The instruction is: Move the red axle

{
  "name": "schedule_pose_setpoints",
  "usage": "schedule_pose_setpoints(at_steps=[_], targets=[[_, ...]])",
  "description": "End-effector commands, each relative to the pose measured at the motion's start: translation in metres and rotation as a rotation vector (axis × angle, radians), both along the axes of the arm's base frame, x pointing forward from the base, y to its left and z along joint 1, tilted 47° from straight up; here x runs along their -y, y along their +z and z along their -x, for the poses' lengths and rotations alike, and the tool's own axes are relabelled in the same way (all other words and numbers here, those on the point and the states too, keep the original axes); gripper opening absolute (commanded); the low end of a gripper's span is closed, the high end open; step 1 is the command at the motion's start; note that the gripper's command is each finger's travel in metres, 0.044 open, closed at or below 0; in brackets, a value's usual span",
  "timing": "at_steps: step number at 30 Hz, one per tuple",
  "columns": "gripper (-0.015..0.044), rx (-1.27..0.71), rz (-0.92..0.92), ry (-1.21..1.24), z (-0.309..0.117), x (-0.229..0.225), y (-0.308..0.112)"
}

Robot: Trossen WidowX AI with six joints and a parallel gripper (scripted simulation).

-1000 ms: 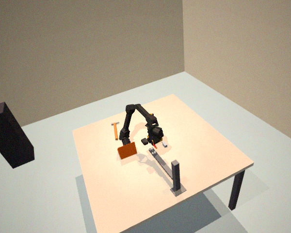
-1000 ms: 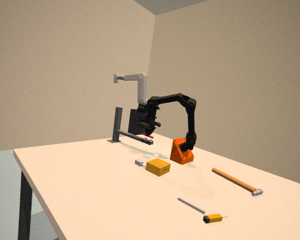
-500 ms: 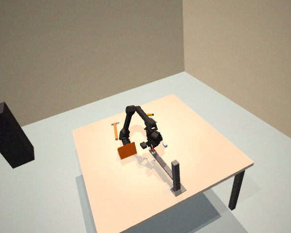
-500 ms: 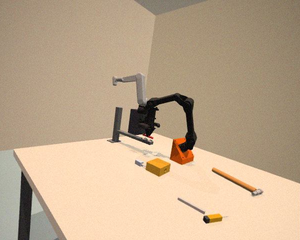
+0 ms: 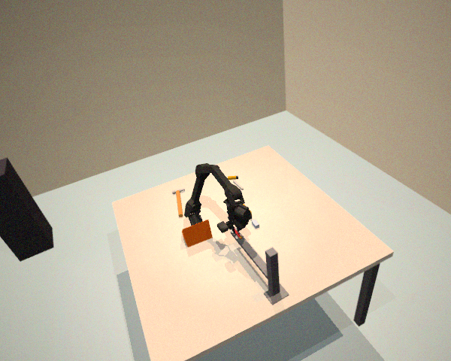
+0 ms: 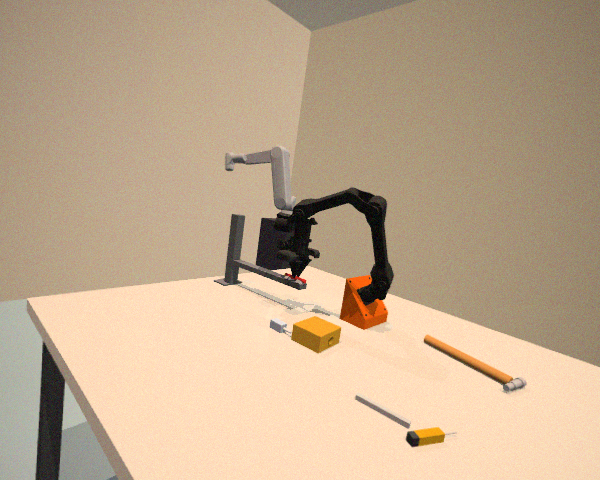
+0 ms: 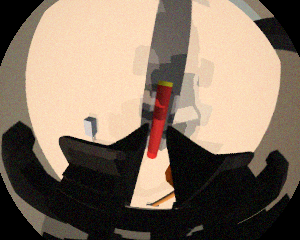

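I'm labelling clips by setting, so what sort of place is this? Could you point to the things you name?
Probably a robot workshop or test bench: a black arm (image 5: 204,168) (image 6: 353,195) works over a table (image 5: 319,233) (image 6: 186,392), a hammer (image 5: 179,204) (image 6: 468,359) lies on it, and a second, grey arm (image 6: 280,178) stands beyond.
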State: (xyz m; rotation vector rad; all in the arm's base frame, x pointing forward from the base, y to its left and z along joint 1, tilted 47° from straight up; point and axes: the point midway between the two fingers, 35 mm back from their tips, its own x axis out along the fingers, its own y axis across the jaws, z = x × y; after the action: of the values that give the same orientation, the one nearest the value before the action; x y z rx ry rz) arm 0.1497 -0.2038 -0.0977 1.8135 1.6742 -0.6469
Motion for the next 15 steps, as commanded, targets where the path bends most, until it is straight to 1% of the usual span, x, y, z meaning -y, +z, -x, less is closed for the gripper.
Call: schedule_pose_setpoints(at_steps=[1, 11, 15], targets=[[0.0184, 0.000, 0.000, 0.001, 0.000, 0.000, 0.000], [0.0440, -0.001, -0.003, -0.003, 0.001, 0.005, 0.004], [0.0440, -0.001, -0.004, -0.003, 0.002, 0.011, 0.011]])
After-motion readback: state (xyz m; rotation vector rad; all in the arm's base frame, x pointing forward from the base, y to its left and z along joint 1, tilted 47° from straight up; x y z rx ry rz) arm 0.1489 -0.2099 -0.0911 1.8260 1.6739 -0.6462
